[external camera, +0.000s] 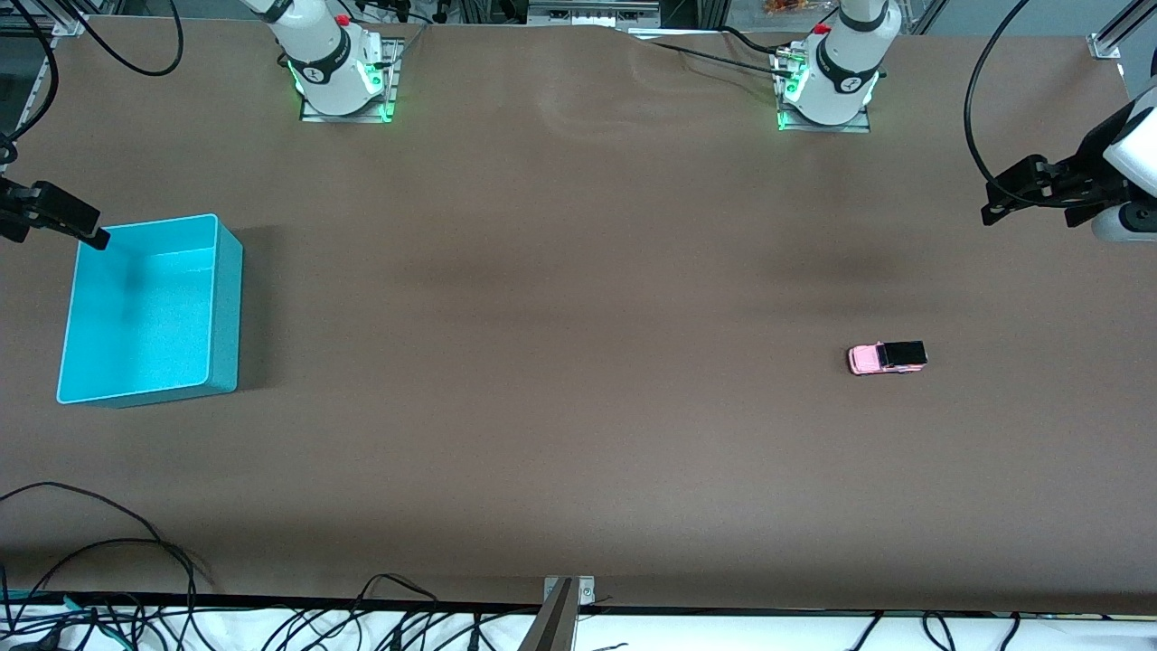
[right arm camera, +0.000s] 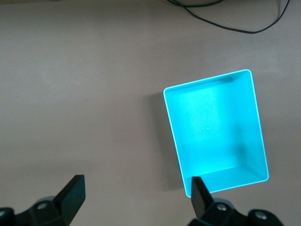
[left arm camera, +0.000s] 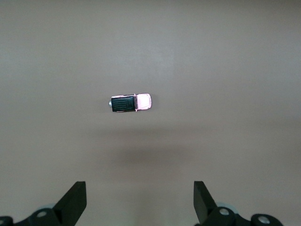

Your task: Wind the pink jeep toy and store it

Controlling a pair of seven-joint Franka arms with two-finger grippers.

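Note:
The pink jeep toy (external camera: 887, 358), pale pink with a black roof over its rear half, stands on the brown table toward the left arm's end. It also shows in the left wrist view (left arm camera: 130, 102). My left gripper (external camera: 994, 203) hangs high over the table's edge at that end, open and empty, apart from the jeep; its fingers (left arm camera: 74, 200) stand wide apart. The turquoise bin (external camera: 226, 307) stands empty toward the right arm's end. My right gripper (external camera: 90, 233) is open and empty, up over the bin's corner nearest the robots; the bin's rim (right arm camera: 206, 79) shows in the right wrist view.
Black cables (external camera: 136, 579) lie along the table's edge nearest the front camera, beside a metal bracket (external camera: 565, 592). The two arm bases (external camera: 343, 86) stand on the edge farthest from that camera. A cable (right arm camera: 225, 23) lies near the bin.

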